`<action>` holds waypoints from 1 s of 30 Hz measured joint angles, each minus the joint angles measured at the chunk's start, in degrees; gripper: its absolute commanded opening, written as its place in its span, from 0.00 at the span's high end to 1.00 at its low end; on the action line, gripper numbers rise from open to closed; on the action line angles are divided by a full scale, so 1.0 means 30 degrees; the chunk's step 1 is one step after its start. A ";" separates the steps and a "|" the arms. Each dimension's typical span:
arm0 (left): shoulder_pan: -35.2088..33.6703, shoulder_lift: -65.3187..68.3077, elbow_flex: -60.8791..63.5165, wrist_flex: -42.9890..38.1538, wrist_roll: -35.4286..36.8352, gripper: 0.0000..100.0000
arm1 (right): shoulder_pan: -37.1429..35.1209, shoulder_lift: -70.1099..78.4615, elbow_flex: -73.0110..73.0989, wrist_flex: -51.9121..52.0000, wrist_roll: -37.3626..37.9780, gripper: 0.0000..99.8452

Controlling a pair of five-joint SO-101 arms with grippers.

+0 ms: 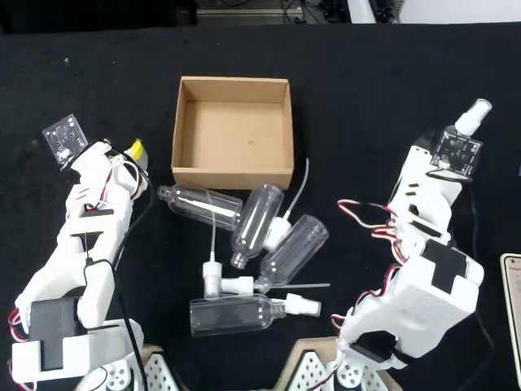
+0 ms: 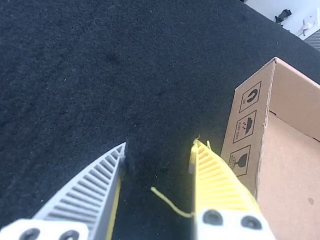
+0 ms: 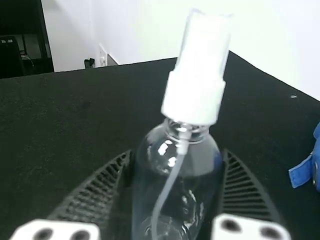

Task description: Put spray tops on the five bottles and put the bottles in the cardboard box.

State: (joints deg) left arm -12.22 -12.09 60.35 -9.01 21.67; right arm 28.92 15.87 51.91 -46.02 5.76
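My right jaws clamp a clear plastic bottle [image 3: 175,200], white spray top [image 3: 197,80] fitted, left jaws apart; next I must carry it into the brown cardboard box [image 1: 232,177].

The high camera hangs over the black cloth table [image 1: 366,73] and looks almost straight down from well off, with the arms' bases at its near edge. The left wrist camera sits behind the left gripper [image 2: 159,150] and looks along its parted jaws, steeply down and close to the cloth. Just outside the yellow jaw stands a wall of the open brown cardboard box [image 2: 247,130]; the same box [image 1: 233,177] shows in the high view. The right wrist camera sits behind the right gripper [image 3: 177,155], facing nearly level across the table towards a white wall [image 3: 125,25]. The clear plastic bottle [image 3: 175,200] between its jaws is very near the lens; that bottle [image 1: 470,122] shows in the high view too.
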 measured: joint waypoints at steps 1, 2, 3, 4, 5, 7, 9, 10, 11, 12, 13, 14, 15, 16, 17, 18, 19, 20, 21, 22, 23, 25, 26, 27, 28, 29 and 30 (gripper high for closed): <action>0.0000 0.0000 0.0000 0.0000 0.0000 0.82 | 0.0000 0.0000 0.0000 0.0000 0.0000 0.98; 0.0000 0.0000 0.0000 0.0000 0.0000 0.82 | 0.0000 -0.0029 0.0000 0.0000 0.0029 0.96; 0.0000 0.0000 0.0000 0.0000 0.0000 0.82 | 0.0000 -0.0029 0.0000 0.0000 0.0029 0.96; 0.0000 0.0000 0.0000 0.0000 0.0000 0.82 | 0.0000 -0.0029 0.0000 0.0000 -0.0088 0.96; 0.0000 0.0000 0.0000 0.0000 0.0000 0.82 | 0.0000 -0.0029 0.0000 0.0000 -0.0410 0.97; 0.0000 0.0000 0.0000 0.0000 0.0000 0.82 | 0.0000 -0.0498 0.0059 0.0000 -0.1465 0.99; 0.0000 0.0000 0.0000 0.0000 0.0000 0.82 | 0.0000 -0.1641 0.0615 0.0088 -0.2608 0.99; 0.0000 0.0000 0.0000 0.0000 0.0000 0.82 | 0.0000 -0.2344 0.0967 0.0410 -0.2842 0.99; 0.0000 0.0000 0.0000 0.0000 0.0000 0.82 | -0.0176 -0.3194 0.1289 0.0879 -0.2989 0.99; 0.0000 0.0000 0.0000 0.0000 0.0000 0.82 | -0.0469 -0.4132 0.1612 0.1553 -0.3048 0.99; 0.0000 0.0000 0.0000 0.0000 0.0000 0.82 | -0.0938 -0.5158 0.1758 0.2344 -0.3106 0.99; 0.0000 0.0000 0.0000 0.0000 0.0000 0.82 | -0.1524 -0.6242 0.1817 0.3282 -0.3136 0.99; 0.0000 0.0000 0.0000 0.0000 0.0000 0.82 | -0.2198 -0.7443 0.1817 0.4366 -0.3165 0.99; 0.0000 0.0000 0.0000 0.0000 0.0000 0.82 | -0.2901 -0.8527 0.1817 0.5480 -0.3223 0.99; 0.0000 0.0000 0.0000 0.0000 0.0000 0.82 | -0.3692 -0.9641 0.1817 0.6623 -0.3253 0.99; 0.0000 0.0000 0.0000 0.0000 0.0000 0.82 | -0.4513 -1.0667 0.1817 0.7766 -0.3282 0.99; 0.0000 0.0000 0.0000 0.0000 0.0000 0.82 | -0.5392 -1.1487 0.1788 0.8850 -0.3282 0.99; 0.0000 0.0000 0.0000 0.0000 0.0000 0.82 | -0.6271 -1.2190 0.1612 0.9846 -0.3282 0.99; 0.0000 0.0000 0.0000 0.0000 0.0000 0.82 | -0.7238 -1.2571 0.1348 1.0608 -0.3311 0.99; 0.0000 0.0000 0.0000 0.0000 0.0000 0.82 | -0.8176 -1.2777 0.1026 1.1165 -0.3311 0.99; 0.0000 0.0000 0.0000 0.0000 0.0000 0.82 | -0.9055 -1.2806 0.0615 1.1546 -0.3311 0.99; 0.0000 0.0000 0.0000 0.0000 0.0000 0.82 | -1.0520 -1.2806 -0.0088 1.1810 -0.3311 0.99; 0.0000 0.0000 0.0000 0.0000 0.0000 0.82 | -1.1136 -1.2689 -0.0440 1.1810 -0.3311 0.99; 0.0000 0.0000 0.0000 0.0000 0.0000 0.82 | -1.1634 -1.2454 -0.0850 1.1810 -0.3311 0.99; 0.0000 0.0000 0.0000 0.0000 0.0000 0.82 | -1.2073 -1.2103 -0.1114 1.1810 -0.3311 0.99; 0.0000 0.0000 0.0000 0.0000 0.0000 0.82 | -1.2366 -1.1663 -0.1377 1.1810 -0.3311 0.99; 0.0000 0.0000 0.0000 0.0000 0.0000 0.82 | -1.2601 -1.1106 -0.1612 1.1839 -0.3311 0.99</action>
State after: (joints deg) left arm -12.22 -12.09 60.35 -9.01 21.67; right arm -8.88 -17.45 47.08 -10.51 -4.18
